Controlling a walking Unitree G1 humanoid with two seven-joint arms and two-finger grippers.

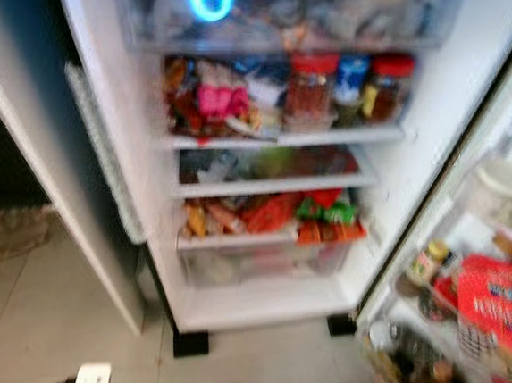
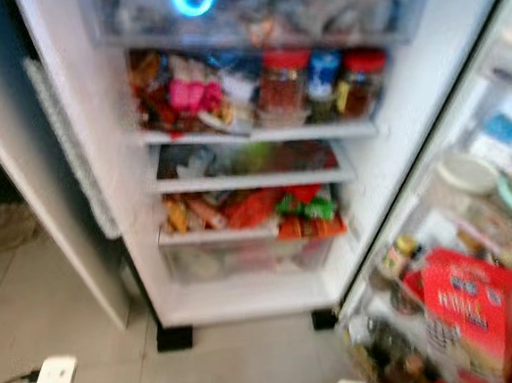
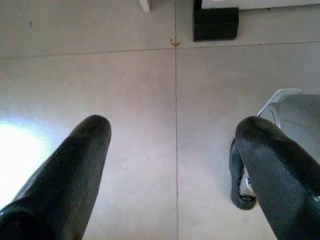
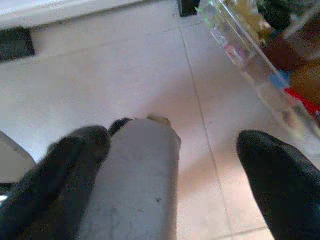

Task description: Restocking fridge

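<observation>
I am standing in front of the open fridge (image 1: pixel 425 108) with both arms hanging low. My left gripper (image 3: pixel 175 165) points at the tiled floor (image 3: pixel 125 90), fingers spread wide with nothing between them. Further along, the shelves are packed: a pink packet (image 1: pixel 219 99) and two red-lidded jars (image 1: pixel 311 89) on one shelf, orange and green packets (image 1: pixel 326 211) lower down above the clear drawer (image 1: pixel 267 264). To the right, the door rack (image 1: pixel 493 356) holds a red carton (image 1: pixel 494 306) and a small jar (image 1: pixel 429 260). My right gripper (image 4: pixel 175 150) also hangs over the floor, wide open and empty, close to the door rack's clear bottom bin (image 4: pixel 250 65).

I see nothing in hand to restock with, so I judge the step is still about fetching or choosing an item. The head views are blurred, which makes judging shelf gaps risky. The shelves look crowded; pushing anything in could topple a jar. Lifting the right arm carelessly might catch the door bin.
</observation>
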